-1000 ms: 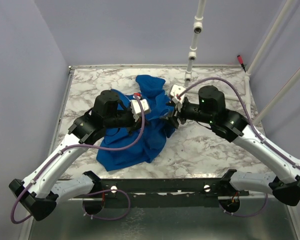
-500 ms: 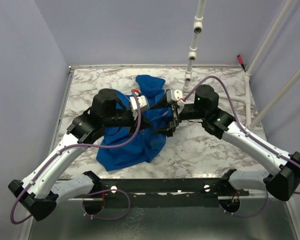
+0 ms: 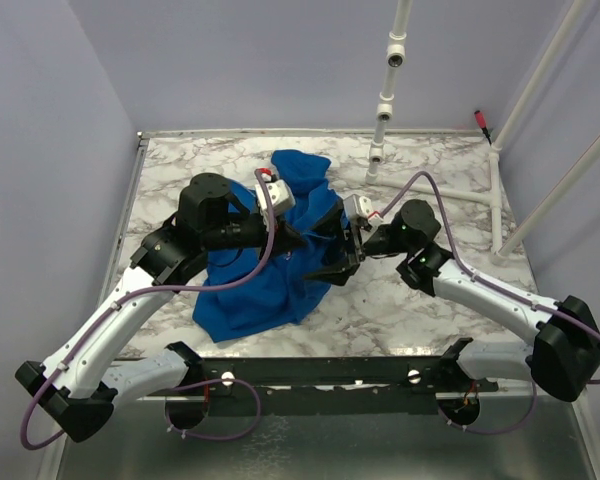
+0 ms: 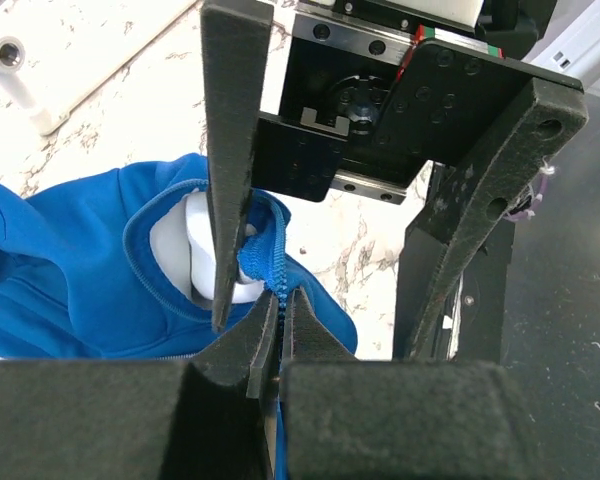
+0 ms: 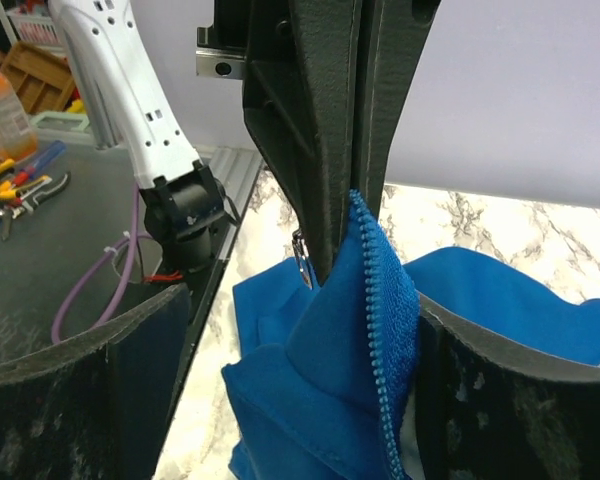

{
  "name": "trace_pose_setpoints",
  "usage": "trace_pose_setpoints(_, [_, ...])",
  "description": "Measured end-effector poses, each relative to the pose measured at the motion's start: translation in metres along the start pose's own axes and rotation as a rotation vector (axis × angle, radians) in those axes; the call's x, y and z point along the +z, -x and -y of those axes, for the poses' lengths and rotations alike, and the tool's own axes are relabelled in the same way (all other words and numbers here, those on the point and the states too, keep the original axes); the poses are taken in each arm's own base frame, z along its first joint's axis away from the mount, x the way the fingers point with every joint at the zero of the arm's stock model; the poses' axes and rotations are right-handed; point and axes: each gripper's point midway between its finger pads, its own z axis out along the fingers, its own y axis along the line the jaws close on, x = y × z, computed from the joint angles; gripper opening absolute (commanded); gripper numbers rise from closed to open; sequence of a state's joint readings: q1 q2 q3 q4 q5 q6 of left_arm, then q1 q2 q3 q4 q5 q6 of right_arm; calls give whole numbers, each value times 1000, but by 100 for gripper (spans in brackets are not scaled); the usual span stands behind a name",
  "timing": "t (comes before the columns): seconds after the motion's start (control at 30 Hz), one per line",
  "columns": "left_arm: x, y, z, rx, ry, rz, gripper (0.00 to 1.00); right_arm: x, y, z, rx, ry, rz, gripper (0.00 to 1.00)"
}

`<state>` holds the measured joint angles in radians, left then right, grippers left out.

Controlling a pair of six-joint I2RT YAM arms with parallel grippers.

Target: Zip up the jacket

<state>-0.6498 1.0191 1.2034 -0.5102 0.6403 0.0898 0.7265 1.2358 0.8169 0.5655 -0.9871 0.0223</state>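
The blue jacket [image 3: 265, 285] lies bunched in the middle of the marble table. My left gripper [image 4: 277, 312] is shut on its zipper edge [image 4: 270, 262] and holds it lifted; pale lining [image 4: 202, 245] shows behind. In the right wrist view the left gripper's closed fingers [image 5: 342, 130] pinch the peak of blue fabric, the zipper teeth [image 5: 382, 330] run down its right side, and a small metal pull [image 5: 300, 262] hangs beside them. My right gripper [image 5: 310, 400] stands open, its fingers on either side of that raised fold. From above, both grippers meet near the jacket's right edge [image 3: 330, 245].
A white pipe stand [image 3: 385, 100] rises at the back of the table, with more white tubes at the right [image 3: 500, 170]. The table's front edge and black rail [image 3: 320, 370] lie near the arm bases. Purple cables loop over both arms.
The right arm has swung lower and nearer the front, and its jaws have opened around the lifted zipper edge. The left arm has shifted slightly left, still gripping the fabric.
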Motion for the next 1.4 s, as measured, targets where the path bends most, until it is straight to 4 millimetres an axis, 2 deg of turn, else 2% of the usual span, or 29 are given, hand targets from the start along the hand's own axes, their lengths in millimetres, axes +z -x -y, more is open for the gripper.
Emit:
trace_pose_setpoints(0.1, [-1, 1, -1, -19, 5, 2, 0, -1, 0, -3, 7, -5, 39, 65])
trace_pose_setpoints(0.17, [-1, 2, -1, -29, 7, 7, 0, -2, 2, -5, 5, -7, 63, 59])
trace_pose_setpoints(0.3, [-1, 4, -1, -48, 7, 16, 0, -2, 9, -5, -13, -11, 96, 59])
trace_pose_setpoints(0.4, [-1, 10, -2, -66, 11, 36, 0, -1, 15, -1, -22, -30, 123, 62])
trace_pose_setpoints(0.47, [-2, 14, -2, -75, 13, 48, 0, 1, 16, 4, -22, -36, 132, 60])
trace_pose_setpoints(0.53, [-2, 18, -2, -85, 13, 59, 0, 4, 15, 9, -17, -40, 134, 51])
trace_pose_setpoints(0.67, [-3, 19, -1, -116, 8, 64, 0, 7, 15, 17, -22, -59, 139, 3])
trace_pose_setpoints(0.8, [-3, 23, 2, -116, -9, 77, 0, -1, 23, 17, -35, -96, 139, 1])
trace_pose_setpoints(1.0, [-2, 31, 16, -93, -81, 102, 0, -19, 39, -2, -65, -117, 89, 1])
trace_pose_setpoints(1.03, [-2, 31, 17, -91, -85, 103, 2, -19, 39, -2, -55, -116, 69, 1])
trace_pose_setpoints(1.17, [-3, 33, 14, -85, -72, 111, 29, -17, 41, 3, 17, -102, -50, 1])
trace_pose_setpoints(1.27, [-6, 36, 9, -68, -53, 126, 46, -14, 45, 10, 91, -91, -143, 1])
trace_pose_setpoints(1.33, [-8, 37, 9, -63, -48, 131, 52, -14, 43, 15, 152, -89, -208, 1])
trace_pose_setpoints(1.4, [-8, 38, 9, -60, -49, 134, 54, -15, 33, 15, 217, -88, -269, 1])
